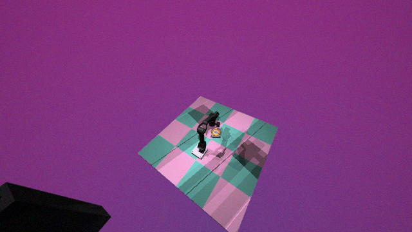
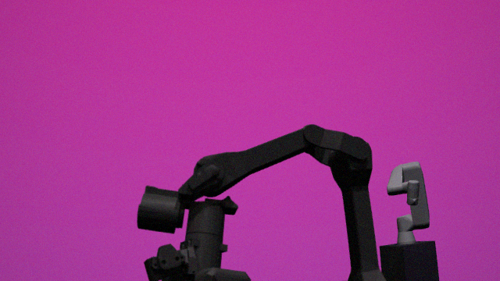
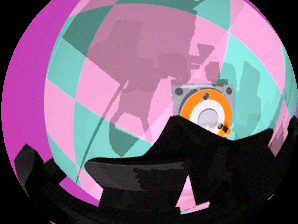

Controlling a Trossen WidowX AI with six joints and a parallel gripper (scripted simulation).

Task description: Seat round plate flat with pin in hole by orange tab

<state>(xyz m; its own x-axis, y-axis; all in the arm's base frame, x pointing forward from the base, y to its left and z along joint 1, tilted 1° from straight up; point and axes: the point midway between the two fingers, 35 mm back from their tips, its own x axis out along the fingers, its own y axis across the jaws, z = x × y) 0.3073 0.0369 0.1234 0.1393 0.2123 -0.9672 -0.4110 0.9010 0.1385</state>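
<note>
A: Fingers, dark, parallel pair: closed tip to tip, nothing between them. Seen in the wrist view as two black wedges meeting low in the frame.

B: Position relative to the round orange-rimmed plate (image 3: 208,113)?

A: Above and just short of it in the wrist view; near edge of the plate hidden behind the finger bodies. Contact: cannot tell.

B: Plate location?

A: On the square grey base (image 3: 181,95), pale centre showing, corner screws of the base visible at the far edge. In the top view, plate (image 1: 215,132) just beside the wrist end of the black jointed arm (image 1: 202,135), on the pink-and-teal chequered desk (image 1: 170,132).

B: Pin, hole, orange tab?

A: Pale centre hole and small orange tab, at the plate's lower right, can be told apart in the wrist view. Flat or tilted: cannot tell.

B: Other items?

A: Pale grey bracket on a black block (image 2: 409,207), right of the arm in the exterior view. Black slab (image 1: 48,211), lower left corner of the top view, well apart from the desk.
</note>
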